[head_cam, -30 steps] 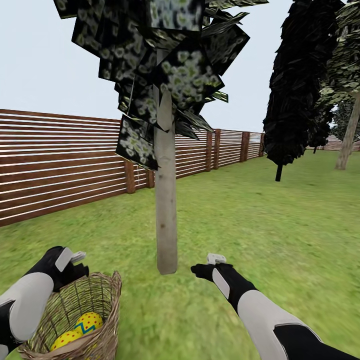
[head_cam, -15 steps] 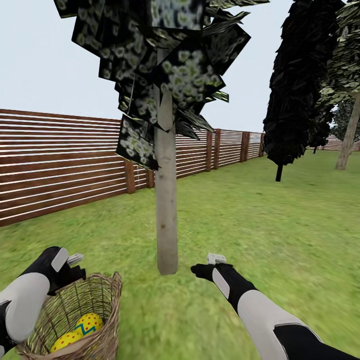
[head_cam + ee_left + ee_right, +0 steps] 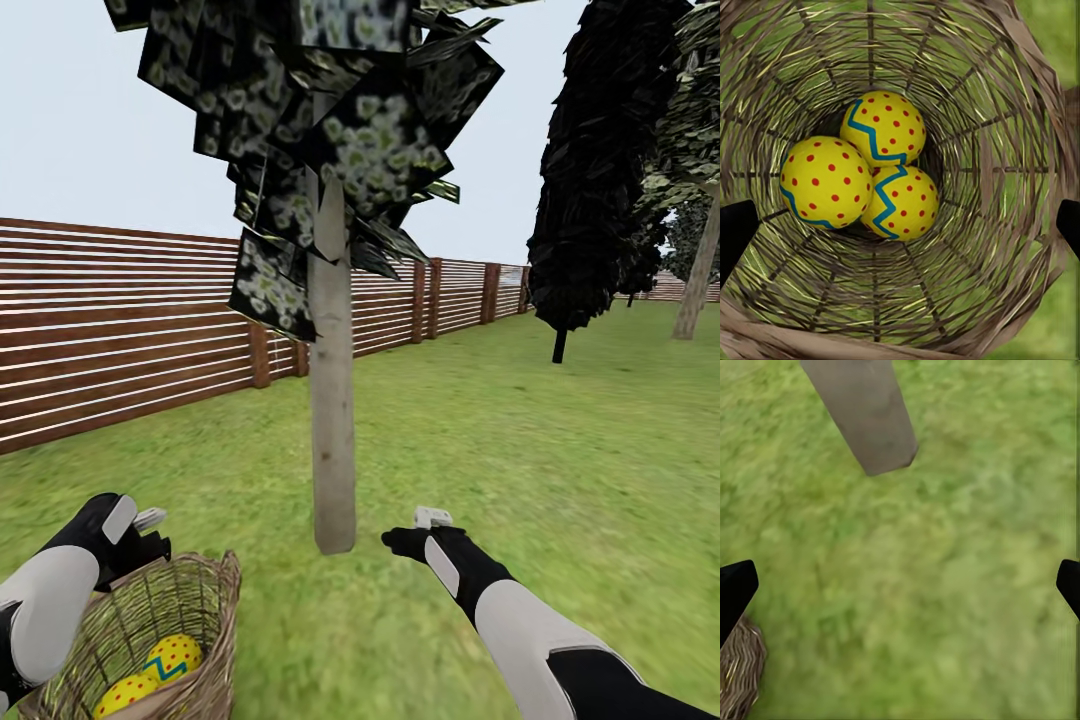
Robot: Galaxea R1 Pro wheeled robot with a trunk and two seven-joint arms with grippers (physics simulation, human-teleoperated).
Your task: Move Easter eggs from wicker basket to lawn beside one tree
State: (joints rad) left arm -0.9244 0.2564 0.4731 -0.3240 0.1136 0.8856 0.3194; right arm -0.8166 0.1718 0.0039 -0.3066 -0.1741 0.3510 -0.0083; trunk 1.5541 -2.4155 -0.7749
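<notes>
The wicker basket (image 3: 150, 640) sits at the lower left of the head view, close in front of the robot and just beside the foot of the tree (image 3: 332, 440), whose pale trunk rises straight out of the lawn (image 3: 520, 470) into dark blocky foliage speckled whitish-green; the three Easter eggs (image 3: 862, 176) lie together at the bottom of the basket, yellow with red dots and blue zigzag bands, touching one another, and two of them show over the rim in the head view; the left hand (image 3: 150, 522) is at the far rim of the basket, and its wrist camera looks straight down into the weave, where the two dark fingertips (image 3: 735, 232) stand wide apart at the edges of the picture, with nothing between them but the basket's mouth; whether they touch the rim I cannot tell; the right hand (image 3: 430, 520) hovers over bare grass just to the right of the trunk, its fingers likewise spread wide and holding nothing; its wrist camera shows the base of the trunk on the grass and a bit of wicker at one corner; a brown slatted fence (image 3: 130, 320) runs behind the tree, and an all-black tree (image 3: 590, 180) stands farther off to the right.
</notes>
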